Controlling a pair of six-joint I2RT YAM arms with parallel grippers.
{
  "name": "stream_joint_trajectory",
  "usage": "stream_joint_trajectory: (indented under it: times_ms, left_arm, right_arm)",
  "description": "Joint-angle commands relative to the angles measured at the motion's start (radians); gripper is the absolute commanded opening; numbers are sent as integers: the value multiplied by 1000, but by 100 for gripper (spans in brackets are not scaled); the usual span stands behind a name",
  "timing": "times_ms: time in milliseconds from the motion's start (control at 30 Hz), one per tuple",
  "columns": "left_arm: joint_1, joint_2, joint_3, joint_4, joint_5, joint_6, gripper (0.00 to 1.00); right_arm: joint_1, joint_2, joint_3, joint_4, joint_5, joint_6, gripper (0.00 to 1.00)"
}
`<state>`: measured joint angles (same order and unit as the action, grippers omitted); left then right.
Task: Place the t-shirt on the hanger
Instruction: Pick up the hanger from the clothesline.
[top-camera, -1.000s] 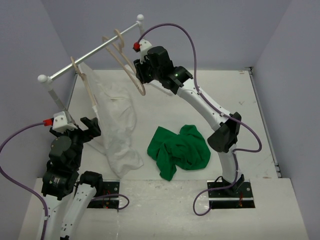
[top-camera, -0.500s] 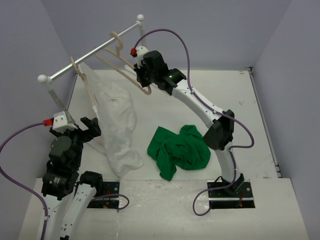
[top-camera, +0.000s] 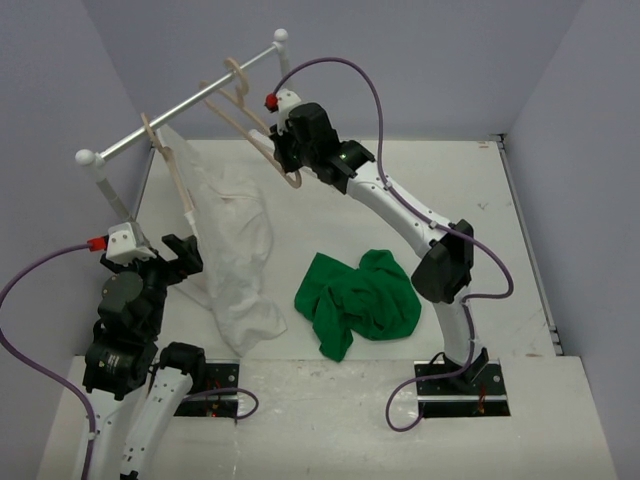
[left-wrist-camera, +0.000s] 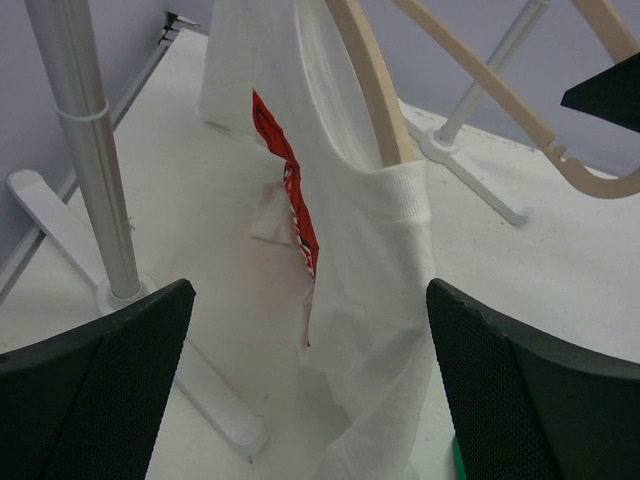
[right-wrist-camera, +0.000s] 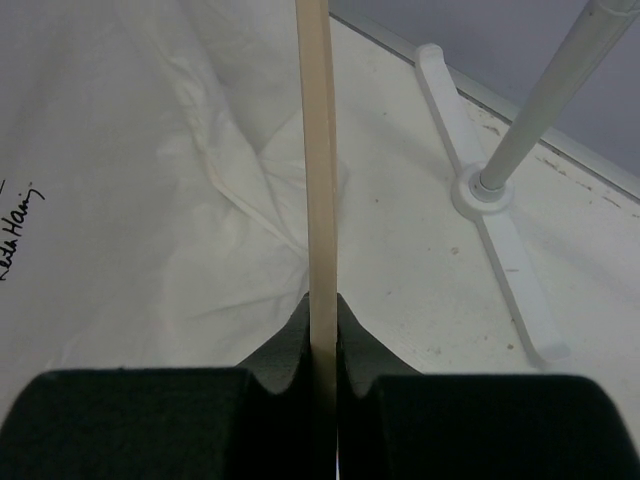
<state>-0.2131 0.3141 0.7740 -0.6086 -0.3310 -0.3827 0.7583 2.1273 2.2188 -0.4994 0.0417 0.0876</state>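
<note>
The hanger (right-wrist-camera: 321, 180) is cut off by the right wrist view's top edge; the t-shirt (left-wrist-camera: 456, 468) is reduced to a sliver at the left wrist view's bottom edge.

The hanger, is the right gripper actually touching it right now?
Touching. The right wrist view shows the right gripper shut on the hanger, its thin wooden edge pinched between both fingers with no gap.

You've got a metal clothes rail (top-camera: 185, 95) standing at the counter's (top-camera: 450, 190) far-left corner. A white opaque garment (top-camera: 235, 250) hangs off it on its own wooden hanger (left-wrist-camera: 375, 90), hem pooling near the left edge, red print (left-wrist-camera: 292, 205) showing on it.
</note>
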Motion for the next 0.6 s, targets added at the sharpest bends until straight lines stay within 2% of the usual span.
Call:
stream_joint_trajectory:
  times_ms: [0, 267, 367, 467, 567]
  left_arm:
    - [-6, 39, 86, 11, 72, 19, 100]
    - [-5, 132, 337, -43, 239, 50, 100]
    - [-5, 193, 464, -81, 312, 70, 100]
    - [-4, 253, 534, -87, 428, 93, 100]
    - [-3, 349, 567, -70, 604, 103, 100]
  right_arm:
    - [3, -145, -66, 153, 65, 29, 0]
    - [-10, -259, -180, 179, 77, 53, 0]
    - [-24, -349, -274, 153, 105, 72, 0]
    - [-39, -430, -380, 88, 108, 89, 0]
    - [-59, -570, -520, -7, 123, 121, 0]
